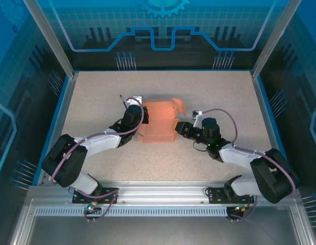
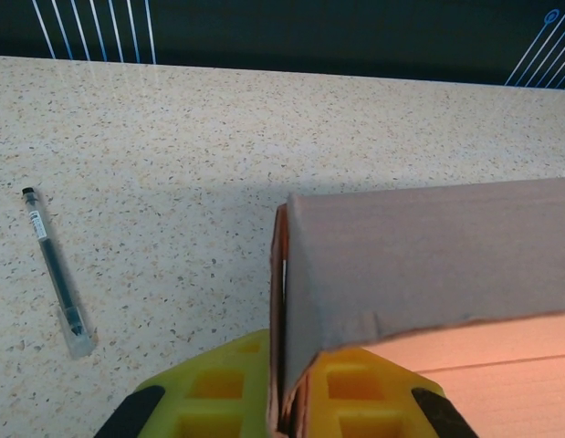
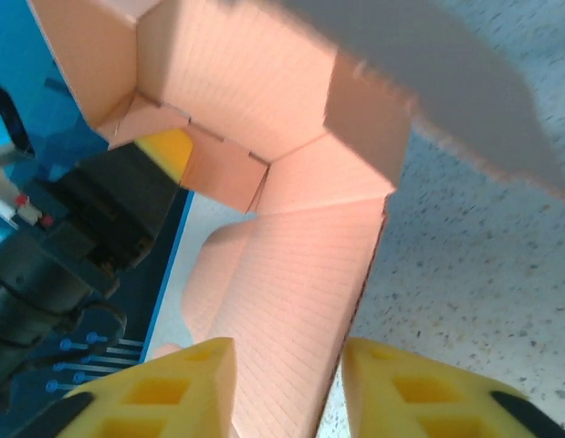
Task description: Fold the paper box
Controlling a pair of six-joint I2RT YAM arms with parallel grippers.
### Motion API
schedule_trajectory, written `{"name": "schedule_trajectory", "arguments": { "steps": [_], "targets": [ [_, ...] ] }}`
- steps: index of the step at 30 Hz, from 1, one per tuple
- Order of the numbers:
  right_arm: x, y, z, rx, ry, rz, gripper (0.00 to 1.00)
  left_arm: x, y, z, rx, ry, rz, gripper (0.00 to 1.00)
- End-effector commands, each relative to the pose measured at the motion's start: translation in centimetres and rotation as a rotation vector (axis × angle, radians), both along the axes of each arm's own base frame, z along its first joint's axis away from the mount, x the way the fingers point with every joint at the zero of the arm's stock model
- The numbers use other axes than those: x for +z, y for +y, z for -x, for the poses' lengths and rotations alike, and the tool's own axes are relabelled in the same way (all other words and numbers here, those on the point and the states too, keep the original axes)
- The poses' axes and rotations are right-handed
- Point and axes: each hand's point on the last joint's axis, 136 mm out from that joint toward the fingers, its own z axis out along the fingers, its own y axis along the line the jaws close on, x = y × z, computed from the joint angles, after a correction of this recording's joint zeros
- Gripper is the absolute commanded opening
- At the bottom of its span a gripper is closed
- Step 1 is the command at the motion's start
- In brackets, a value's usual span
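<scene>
Speckled table (image 1: 96,97): box (image 1: 158,127) is held up above mid-table, directly between both arms. Left gripper (image 1: 141,115) is pinching its left wall. Right gripper (image 1: 178,127) is straddling the right panel, fingers apart, hold unclear.

Salmon-orange paper box (image 1: 159,126), partly folded, flaps up, above the middle of the table (image 1: 96,92)

Pen (image 2: 54,271) on speckled table (image 2: 172,137)
</scene>
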Motion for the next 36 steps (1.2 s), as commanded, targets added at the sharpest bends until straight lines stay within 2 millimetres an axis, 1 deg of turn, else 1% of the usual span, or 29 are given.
{"name": "schedule_trajectory", "arguments": {
  "steps": [1, 3, 5, 8, 10, 12, 15, 19, 21, 23, 25, 27, 30, 32, 34, 36],
  "targets": [
    [-1.1, -2.0, -0.1, -0.017, -0.018, 0.156, 0.45, 0.7, 0.0, 0.0, -0.006, -0.008, 0.01, 0.04],
    [-1.2, -3.2, 0.1, -0.03, -0.036, 0.235, 0.48, 0.7, 0.1, 0.0, -0.005, -0.008, 0.007, 0.04],
    [-1.0, -5.1, 0.3, -0.053, -0.061, 0.319, 0.49, 0.8, 0.1, 0.0, -0.005, -0.009, 0.007, 0.04],
    [0.7, -7.6, 0.1, -0.092, -0.139, 0.419, 0.5, 0.8, 0.1, 0.1, -0.007, -0.009, 0.008, 0.04],
    [1.8, -8.7, -0.3, -0.088, -0.182, 0.478, 0.5, 0.9, 0.0, 0.1, -0.009, -0.01, 0.01, 0.04],
    [2.4, -9.4, -1.0, -0.071, -0.198, 0.531, 0.5, 0.9, -0.1, 0.1, -0.013, -0.011, 0.017, 0.04],
    [2.5, -9.3, -2.3, -0.021, -0.204, 0.564, 0.48, 1.0, -0.2, 0.1, -0.018, -0.01, 0.022, 0.04],
    [2.6, -7.3, -3.4, 0.08, -0.218, 0.544, 0.44, 1.1, -0.1, 0.2, -0.019, -0.01, 0.017, 0.04],
    [2.7, -6.4, -3.4, 0.111, -0.236, 0.561, 0.41, 1.2, -0.1, 0.2, -0.019, -0.011, 0.017, 0.04],
    [3.0, -6.0, -3.1, 0.115, -0.261, 0.614, 0.41, 1.1, -0.1, 0.2, -0.021, -0.008, 0.017, 0.04],
    [3.5, -5.5, -2.4, 0.126, -0.28, 0.655, 0.42, 1.1, -0.2, 0.2, -0.022, -0.006, 0.019, 0.04],
    [3.6, -5.2, -1.8, 0.14, -0.297, 0.696, 0.45, 1.0, -0.3, 0.2, -0.023, -0.003, 0.019, 0.04],
    [3.2, -5.6, -1.8, 0.141, -0.294, 0.754, 0.47, 1.0, -0.3, 0.2, -0.024, -0.005, 0.02, 0.04],
    [3.1, -6.6, -2.4, 0.119, -0.292, 0.786, 0.47, 1.1, -0.3, 0.2, -0.025, -0.006, 0.02, 0.04],
    [3.4, -7.5, -3.1, 0.1, -0.297, 0.783, 0.46, 1.1, -0.2, 0.3, -0.025, -0.006, 0.018, 0.04],
    [3.4, -8.0, -3.8, 0.099, -0.29, 0.764, 0.46, 1.2, -0.2, 0.3, -0.025, -0.007, 0.02, 0.04]
  ]
}}
